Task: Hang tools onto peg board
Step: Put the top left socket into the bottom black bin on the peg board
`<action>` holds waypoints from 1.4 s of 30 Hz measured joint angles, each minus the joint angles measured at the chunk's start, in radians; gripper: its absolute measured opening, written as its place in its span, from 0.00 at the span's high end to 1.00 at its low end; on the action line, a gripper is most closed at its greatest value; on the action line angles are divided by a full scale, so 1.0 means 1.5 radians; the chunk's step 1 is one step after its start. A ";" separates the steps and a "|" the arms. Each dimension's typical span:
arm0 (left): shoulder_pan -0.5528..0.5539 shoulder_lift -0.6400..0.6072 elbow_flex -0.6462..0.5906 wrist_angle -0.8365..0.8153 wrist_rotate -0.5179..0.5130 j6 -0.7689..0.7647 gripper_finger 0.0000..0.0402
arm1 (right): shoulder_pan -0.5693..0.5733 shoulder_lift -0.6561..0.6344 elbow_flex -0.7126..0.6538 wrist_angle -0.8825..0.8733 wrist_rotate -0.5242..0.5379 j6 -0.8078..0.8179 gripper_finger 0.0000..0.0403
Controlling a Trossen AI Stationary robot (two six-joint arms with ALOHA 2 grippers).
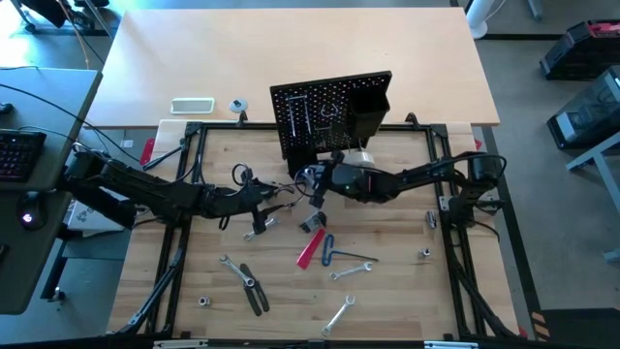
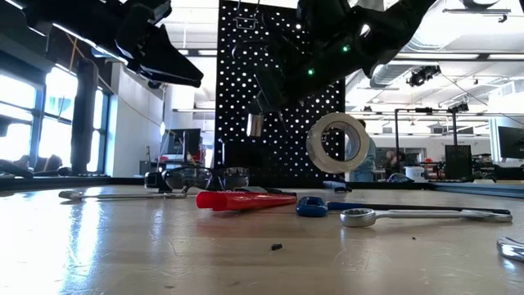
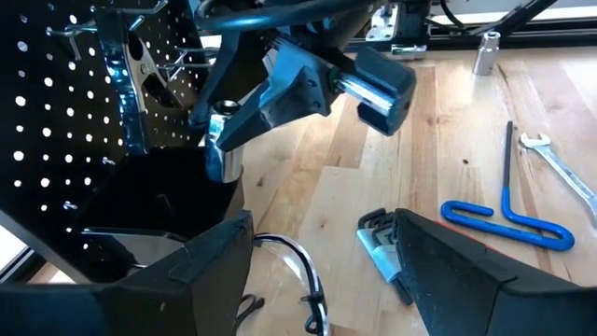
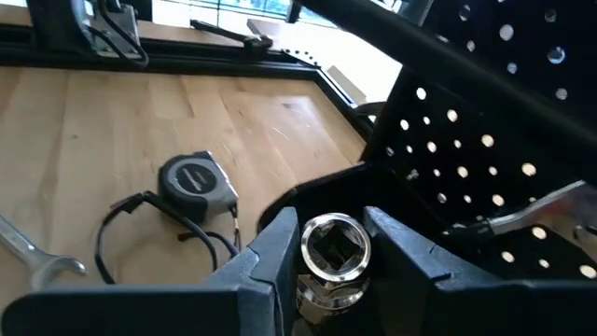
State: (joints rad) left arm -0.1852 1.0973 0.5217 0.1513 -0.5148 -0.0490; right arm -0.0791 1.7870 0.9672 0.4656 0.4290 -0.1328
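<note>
**Socket going onto the board — right arm's mid-carry**

So from where I'm standing the right gripper (image 4: 331,257) is clenched on a chrome socket (image 4: 328,252), square drive hole facing up, and it's parked right in front of the peg board (image 1: 329,116) near the back edge of the table; looks like it's lined up with the black box bin (image 4: 466,201) on the board's face rather than a hook. My read: this is the drop-off step for that socket — next it needs to ease over the bin's lip and only then let go, since a round socket will roll off if it lands on the rim.

Left gripper (image 3: 326,271) is hovering just beside it with its fingers spread and nothing in them; seems to be waiting.

Still plenty left on the table: red-handled cutter (image 1: 310,249) and blue-handled tool (image 1: 329,250) around the middle, black-handled pliers (image 1: 255,293) and a couple of wrenches (image 1: 336,317) toward the front edge; tape roll (image 2: 337,142) sits close by the board.
</note>
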 joint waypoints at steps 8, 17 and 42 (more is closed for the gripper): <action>0.000 0.000 0.000 0.001 0.005 -0.001 0.38 | -0.015 0.000 0.000 -0.012 -0.006 0.002 0.76; 0.000 0.000 -0.001 0.001 0.010 -0.002 0.38 | -0.035 0.000 0.000 -0.014 -0.044 0.000 0.76; 0.000 0.000 -0.001 0.001 0.023 -0.007 0.38 | -0.056 0.040 0.000 -0.023 -0.066 -0.005 0.76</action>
State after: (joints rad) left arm -0.1852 1.0977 0.5209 0.1532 -0.4805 -0.0593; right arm -0.1638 1.8471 0.9672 0.4314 0.3303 -0.1402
